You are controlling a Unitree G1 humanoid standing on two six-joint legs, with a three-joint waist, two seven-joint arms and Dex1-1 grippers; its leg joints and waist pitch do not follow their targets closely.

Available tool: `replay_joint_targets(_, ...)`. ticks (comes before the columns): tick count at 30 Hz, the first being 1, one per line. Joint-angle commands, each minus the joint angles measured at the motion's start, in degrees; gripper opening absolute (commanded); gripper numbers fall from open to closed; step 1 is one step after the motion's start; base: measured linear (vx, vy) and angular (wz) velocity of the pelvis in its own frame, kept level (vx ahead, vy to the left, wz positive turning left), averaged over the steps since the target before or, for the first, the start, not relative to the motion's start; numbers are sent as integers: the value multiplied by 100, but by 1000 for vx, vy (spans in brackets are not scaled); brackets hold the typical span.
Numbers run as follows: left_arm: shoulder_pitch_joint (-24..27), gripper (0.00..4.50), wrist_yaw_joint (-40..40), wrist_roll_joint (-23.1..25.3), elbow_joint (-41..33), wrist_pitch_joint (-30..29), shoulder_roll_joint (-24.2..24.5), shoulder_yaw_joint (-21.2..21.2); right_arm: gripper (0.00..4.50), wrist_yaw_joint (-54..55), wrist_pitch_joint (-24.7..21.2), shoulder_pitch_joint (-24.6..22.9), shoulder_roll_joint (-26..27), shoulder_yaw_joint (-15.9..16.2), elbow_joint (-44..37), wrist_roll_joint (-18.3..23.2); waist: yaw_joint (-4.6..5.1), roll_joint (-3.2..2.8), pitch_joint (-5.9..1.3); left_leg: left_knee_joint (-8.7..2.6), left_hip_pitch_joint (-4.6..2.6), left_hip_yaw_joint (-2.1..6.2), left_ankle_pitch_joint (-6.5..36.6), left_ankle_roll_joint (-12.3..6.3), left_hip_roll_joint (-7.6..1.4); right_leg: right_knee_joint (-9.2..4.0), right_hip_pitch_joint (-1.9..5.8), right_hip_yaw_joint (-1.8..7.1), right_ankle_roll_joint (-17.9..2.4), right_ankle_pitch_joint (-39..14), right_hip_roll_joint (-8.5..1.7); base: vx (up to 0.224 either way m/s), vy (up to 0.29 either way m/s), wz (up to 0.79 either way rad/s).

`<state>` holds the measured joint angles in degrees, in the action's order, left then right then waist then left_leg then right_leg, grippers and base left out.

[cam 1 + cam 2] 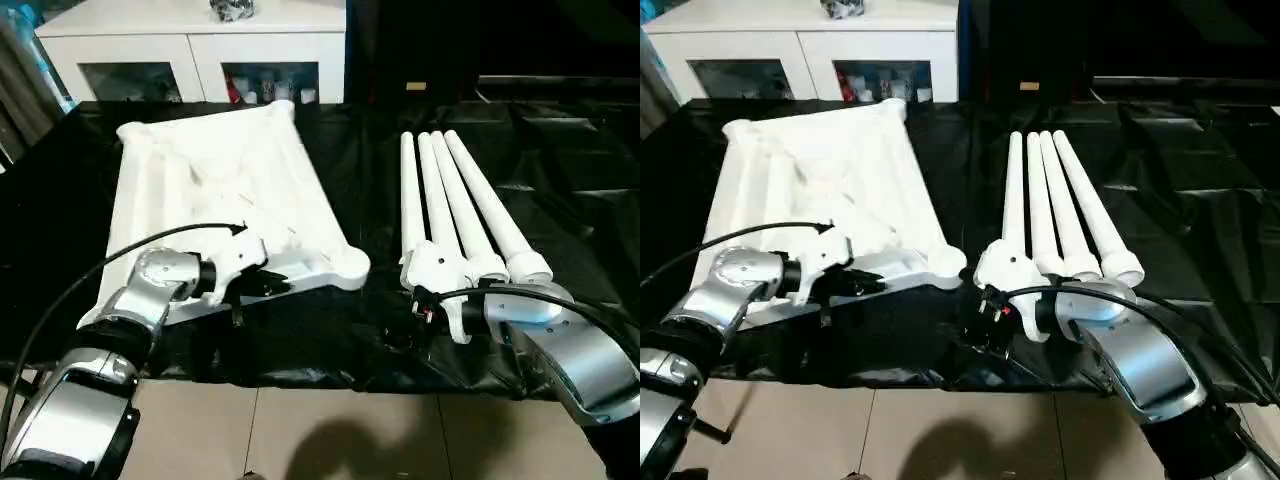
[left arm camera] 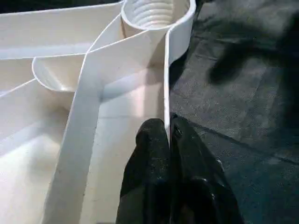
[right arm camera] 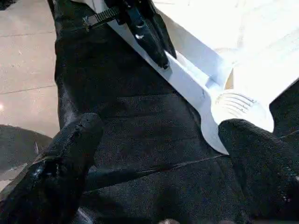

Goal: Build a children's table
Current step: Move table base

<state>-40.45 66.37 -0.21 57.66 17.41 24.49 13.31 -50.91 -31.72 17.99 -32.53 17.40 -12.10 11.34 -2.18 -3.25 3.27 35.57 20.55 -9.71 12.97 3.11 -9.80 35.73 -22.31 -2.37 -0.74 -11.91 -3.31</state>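
left eye view: large work table under a creased black plastic sheet, carrying everything else. beyond its far edge, a white cabinet with glass doors, small items dim behind the panes.

on the sheet's left half, upside down, the small white plastic top of the children's table, ribbed underside up, rounded sockets at the corners, near long edge running along the sheet's front. threaded near-right corner socket plain in the left wrist view, thin white side wall leading from it straight down to the fingers.

on the right half, well apart from the top, four long white tubular legs lying side by side and touching, narrow ends away, flared ends toward the robot.

left gripper at the top's near edge, short of that corner socket, black fingers pressed together with the thin side wall pinched between them: clamped on the top's rim.

right gripper low over bare black sheet, between the top's near-right corner and the legs' flared ends, just beside the nearest leg end but touching neither as far as can be told. its fingers spread wide, nothing between them, pointing toward the corner socket, with the left gripper at the rim beyond.
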Motion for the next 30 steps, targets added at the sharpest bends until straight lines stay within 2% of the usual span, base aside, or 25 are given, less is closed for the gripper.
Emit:
replay_joint_targets(1,-191,2,39,20,72,344,21,-91,450,20,64,90,18,-15,35,-49,-54,29,-418,-407,2,121,208,-333,-323,-318,340,303,-1627,315,-511,0,0,0)
replay_joint_targets(2,-223,2,16,69,156,417,14,-75,450,24,65,90,17,-13,34,-49,-63,43,-430,-398,3,113,157,-367,-325,-300,339,300,-1652,500,-508,0,0,0)
replay_joint_targets(5,-358,2,38,215,431,534,14,12,450,40,49,90,18,-28,17,-45,-104,15,-445,-368,22,108,53,-443,-314,-270,330,294,-1684,818,-501,0,0,0)
replay_joint_targets(7,-395,2,-1,320,499,544,43,66,450,44,41,90,20,-33,10,-40,-115,22,-428,-380,23,109,177,-417,-320,-285,329,291,-1670,672,-506,0,0,0)
replay_joint_targets(10,-449,56,42,294,622,526,62,15,450,62,30,65,23,-43,-23,-38,-123,18,-409,-400,8,105,405,-288,-327,-321,325,295,-1651,289,-506,0,0,0)
replay_joint_targets(13,-461,74,300,139,612,540,105,-91,450,93,22,49,37,-70,-39,-34,-122,25,-416,-401,15,110,384,-234,-321,-314,338,301,-1626,280,-504,0,0,0)
replay_joint_targets(15,-450,86,429,32,548,508,127,-163,450,107,18,46,50,-91,-47,-20,-132,2,-416,-401,9,108,373,-224,-328,-311,326,298,-1644,291,-509,0,0,0)
replay_joint_targets(17,-399,104,728,-411,235,179,162,-483,450,172,-20,32,135,-201,-90,81,-149,-4,-420,-400,9,103,365,-211,-332,-295,320,295,-1696,356,-510,0,0,0)
replay_joint_targets(18,-399,104,728,-411,235,179,162,-483,450,172,-20,32,135,-201,-90,81,-159,-10,-421,-402,-3,100,371,-194,-341,-286,314,295,-1719,375,-517,0,0,0)
replay_joint_targets(19,-230,124,902,-757,-317,-231,257,-688,450,266,-104,25,278,-353,-139,254,-175,19,-429,-404,16,108,307,-194,-357,-241,327,298,-1782,517,-536,0,0,0)
replay_joint_targets(21,-119,134,921,-913,-644,-477,317,-766,450,358,-112,45,379,-429,-126,313,-179,14,-429,-404,6,105,302,-208,-364,-238,307,290,-1783,518,-530,0,0,0)
replay_joint_targets(22,-6,141,869,-994,-948,-631,376,-807,450,503,-98,89,499,-507,-65,325,-166,54,-414,-406,7,89,338,-232,-339,-271,293,280,-1760,402,-498,0,0,0)
replay_joint_targets(23,114,141,764,-1080,-1276,-821,413,-859,450,762,-59,187,664,-583,95,251,-160,38,-420,-416,24,107,294,-191,-357,-234,306,291,-1746,356,-540,0,0,0)
replay_joint_targets(24,204,141,615,-1130,-1546,-1024,432,-906,450,1076,-42,321,848,-658,322,144,-136,34,-396,-428,36,95,329,-195,-335,-271,287,280,-1705,200,-510,0,0,0)
replay_joint_targets(25,305,141,276,-1067,-1900,-1172,432,-986,450,1688,-9,620,1178,-815,837,-65,-90,102,-399,-442,16,94,380,-107,-336,-281,270,275,-1682,-23,-509,0,0,0)
replay_joint_targets(26,328,141,106,-1029,-2022,-1249,419,-1022,450,2008,-17,777,1320,-883,1117,-180,-88,45,-394,-428,-14,82,438,-36,-303,-325,242,278,-1643,-316,-501,0,0,0)
replay_joint_targets(27,328,141,106,-1029,-2022,-1249,419,-1022,450,2008,-17,777,1320,-883,1117,-180,-91,92,-395,-431,-23,67,433,-2,-309,-334,241,285,-1605,-376,-489,0,0,0)
replay_joint_targets(28,417,141,-180,-949,-2403,-1545,405,-1079,450,2668,-186,1133,1669,-1152,1762,-247,-95,134,-389,-441,-7,62,368,14,-304,-325,256,296,-1556,-376,-481,0,0,0)
replay_joint_targets(30,493,141,-336,-907,-2664,-1716,400,-1097,450,3113,-250,1348,1841,-1311,2167,-303,-94,85,-392,-451,-12,82,339,121,-307,-308,237,286,-1514,-463,-496,0,0,0)
